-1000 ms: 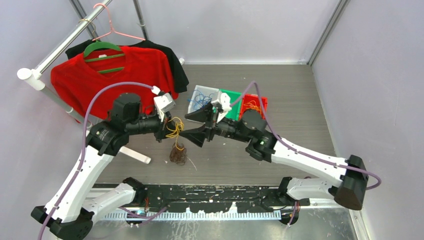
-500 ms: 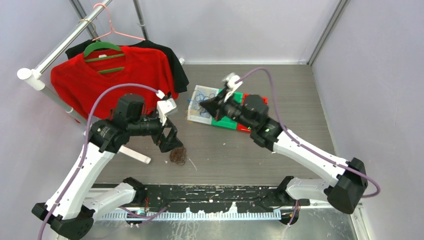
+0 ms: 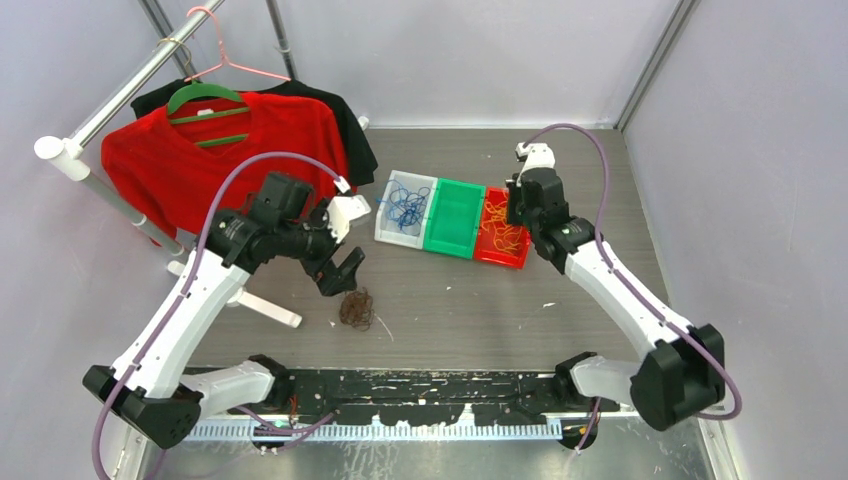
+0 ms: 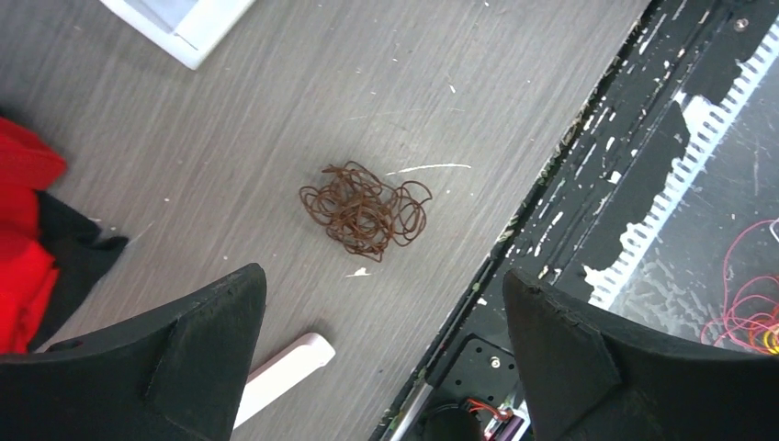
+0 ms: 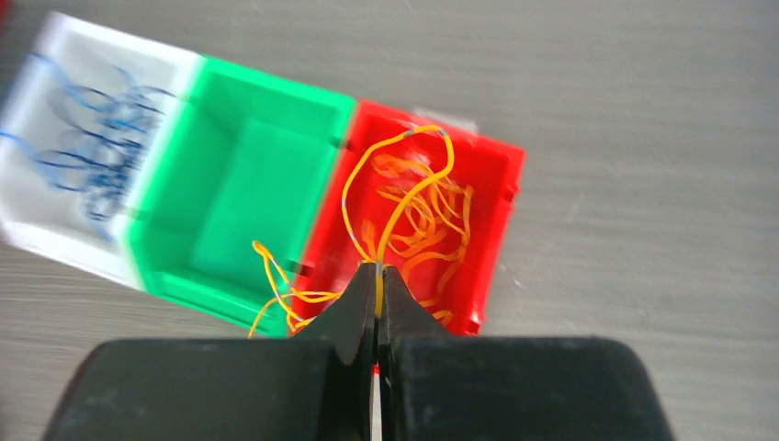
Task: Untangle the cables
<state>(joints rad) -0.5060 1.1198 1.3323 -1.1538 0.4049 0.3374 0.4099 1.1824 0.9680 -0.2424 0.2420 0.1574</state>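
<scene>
Two tools separated: right tool (image 5: 377, 276), clamped on yellow cables (image 5: 418, 204), reached red bin (image 5: 501, 175); left tool (image 4: 381, 303) gapes above leftover brown clump (image 4: 363, 209).

Three bins (image 3: 455, 214), one brown cable clump (image 3: 356, 309), two robot arms (image 3: 180, 320), two shirts (image 3: 225, 150), two hangers (image 3: 205, 97)

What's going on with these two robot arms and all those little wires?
They are sorting tangled wires by colour. The right gripper is shut on a yellow-orange wire above the red bin, where more of them lie. The left gripper hangs open over a brown clump on the table. Blue wires sit in the white bin; the green bin looks empty.
</scene>
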